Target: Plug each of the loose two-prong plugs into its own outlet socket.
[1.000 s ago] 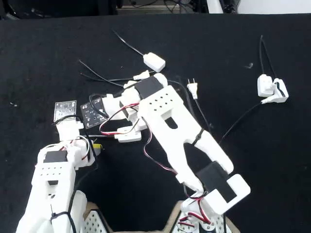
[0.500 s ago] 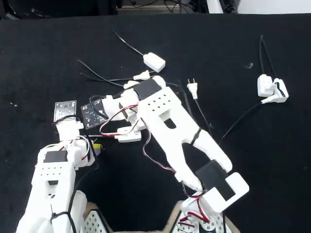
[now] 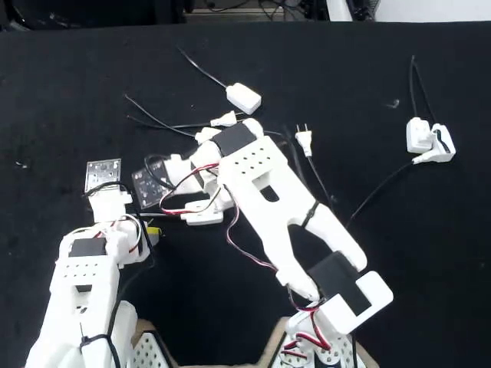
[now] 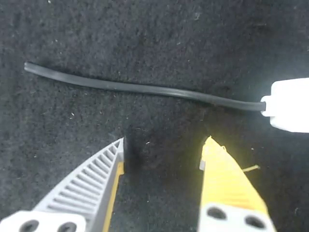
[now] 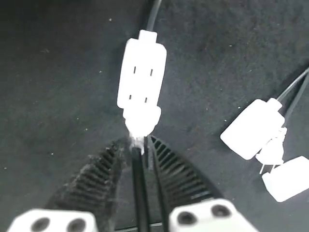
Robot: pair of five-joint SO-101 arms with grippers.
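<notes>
The black table (image 3: 61,77) carries everything. The right arm (image 3: 268,184) stretches across its middle toward the far left, and the left arm (image 3: 80,284) sits low at the near left corner.

In the right wrist view, a white outlet strip (image 5: 142,72) lies flat just beyond the right gripper (image 5: 140,144). A white plug (image 5: 141,118) is butted against the strip's near end. The fingers are clenched on the neck of that plug, where its black cord (image 5: 139,183) runs back between them. Plug and strip touch, but glare blurs the joint, so it may not be pushed fully home.

The left gripper (image 4: 164,145) hangs over bare cloth with its fingers spread and holding nothing. Just past its tips lies a thin cord (image 4: 135,88) leading to a white end piece (image 4: 289,104).

In the high view, a white block (image 3: 244,97) lies at the far middle. A joined pair (image 3: 430,140) lies well apart at the right. A loose plug (image 3: 304,140) lies beside the right arm with its prongs bare, so at least one plug is left to do.

The main risk is the strip itself. Nothing pins it, so a further push could slide it over the cloth instead of seating the prongs. Because the grip is so near the cord, a retreat before the fingers let go would drag the plug back out. A sideways pull could also bend the prongs in the slots.
</notes>
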